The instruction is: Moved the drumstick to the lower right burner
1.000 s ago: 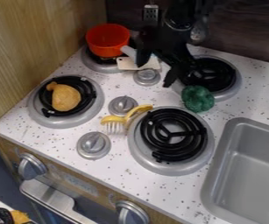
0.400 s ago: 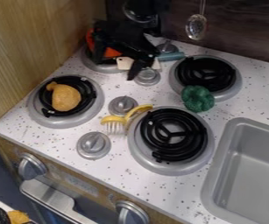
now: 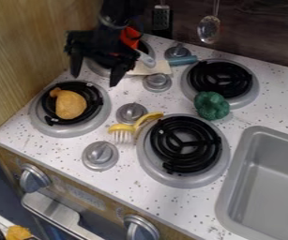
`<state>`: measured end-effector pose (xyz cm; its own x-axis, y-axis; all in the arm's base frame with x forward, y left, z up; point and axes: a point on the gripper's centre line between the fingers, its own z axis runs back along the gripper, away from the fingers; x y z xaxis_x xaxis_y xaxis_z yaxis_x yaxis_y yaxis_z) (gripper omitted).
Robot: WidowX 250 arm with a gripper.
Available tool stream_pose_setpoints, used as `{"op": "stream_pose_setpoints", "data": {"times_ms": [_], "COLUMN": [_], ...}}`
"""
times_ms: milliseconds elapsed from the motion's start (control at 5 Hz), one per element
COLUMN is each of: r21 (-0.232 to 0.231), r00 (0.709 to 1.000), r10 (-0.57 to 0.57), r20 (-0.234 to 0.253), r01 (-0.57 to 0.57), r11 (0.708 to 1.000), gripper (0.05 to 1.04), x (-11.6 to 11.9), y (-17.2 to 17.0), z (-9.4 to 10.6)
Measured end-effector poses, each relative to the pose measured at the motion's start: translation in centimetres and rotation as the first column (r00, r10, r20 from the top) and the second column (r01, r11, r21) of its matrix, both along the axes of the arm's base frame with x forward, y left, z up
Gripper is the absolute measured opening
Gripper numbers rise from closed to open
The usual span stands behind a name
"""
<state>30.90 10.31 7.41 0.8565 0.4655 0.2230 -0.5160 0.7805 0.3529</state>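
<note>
Fingers spread, the gripper has swung over to the drumstick's one o'clock; it's still on the nine-o'clock burner, so likely grasping precedes the five-o'clock burner.

From my end, soft, fairly even light makes the white tabletop the brightest broad surface, while the wood panel on the left takes a gentler glow and the backsplash at the far side sinks into dark brown. I get small pale glints on the metal knobs and the hanging spoon, plus smooth grey shading inside the sink on the right. The near left corner falls into shade, and I can't tell where the light source sits.
</note>
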Motion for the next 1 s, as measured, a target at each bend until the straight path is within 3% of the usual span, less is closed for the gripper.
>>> {"op": "stream_pose_setpoints", "data": {"times_ms": [200,400,800,1000], "r21": [0.0,0.014,0.004,-0.003], "r00": [0.992,0.977,0.962,0.964], "r10": [0.092,0.179,0.228,0.232], "r20": [-0.086,-0.111,-0.152,-0.13], "r01": [-0.093,-0.179,-0.23,-0.234], "r11": [0.996,0.984,0.973,0.972], "gripper": [1.001,1.001,0.999,0.999], "x": [-1.4,-1.8,-1.9,-1.7], "y": [1.3,1.4,1.8,2.0], "z": [-2.2,-2.4,-3.3,-3.6]}}
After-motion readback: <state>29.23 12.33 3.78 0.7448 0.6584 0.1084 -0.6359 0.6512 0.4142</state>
